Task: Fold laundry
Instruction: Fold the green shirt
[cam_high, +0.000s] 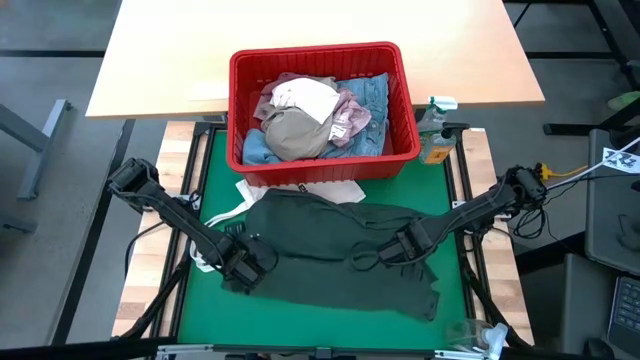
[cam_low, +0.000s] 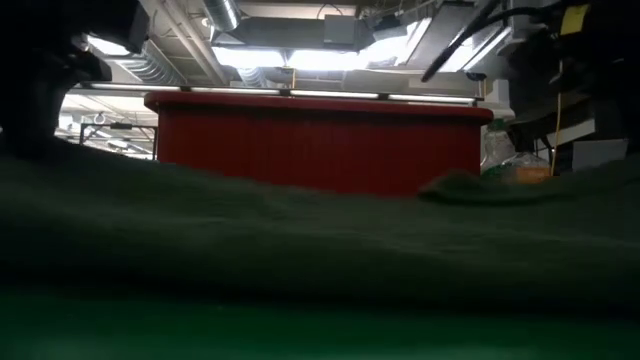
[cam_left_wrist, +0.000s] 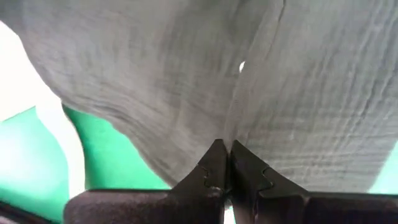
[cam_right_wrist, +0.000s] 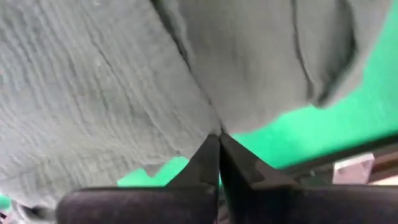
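Dark green top (cam_high: 330, 250) lies spread flat on the green mat of the bench (cam_high: 200, 310), just in front of the red basket (cam_high: 322, 110).

My left end effector (cam_high: 243, 268) is at the top's left edge, well away from the basket's front wall. Fingers pressed together, pinching a fold of the green fabric; the left wrist view shows cloth (cam_left_wrist: 205, 81) drawn tight right at the fingertips (cam_left_wrist: 214, 163).

My right end effector (cam_high: 385, 255) sits on the top's middle-right, also on the side away from the basket. Fingers closed on the green fabric; the right wrist view shows the cloth (cam_right_wrist: 124, 81) bunched into the tips (cam_right_wrist: 214, 152).

Inside the basket: beige trousers (cam_high: 295, 133) piled at centre, a white piece (cam_high: 305, 97) on them, mottled pink top (cam_high: 352, 115) beside, light blue jeans (cam_high: 375, 95) along the right and under the pile.

White tote bag (cam_high: 300, 190) pokes out between the basket and the green top, partly covered by the top.

Low view: the green top (cam_low: 300, 240) fills the foreground, with the basket wall (cam_low: 320, 145) behind it.
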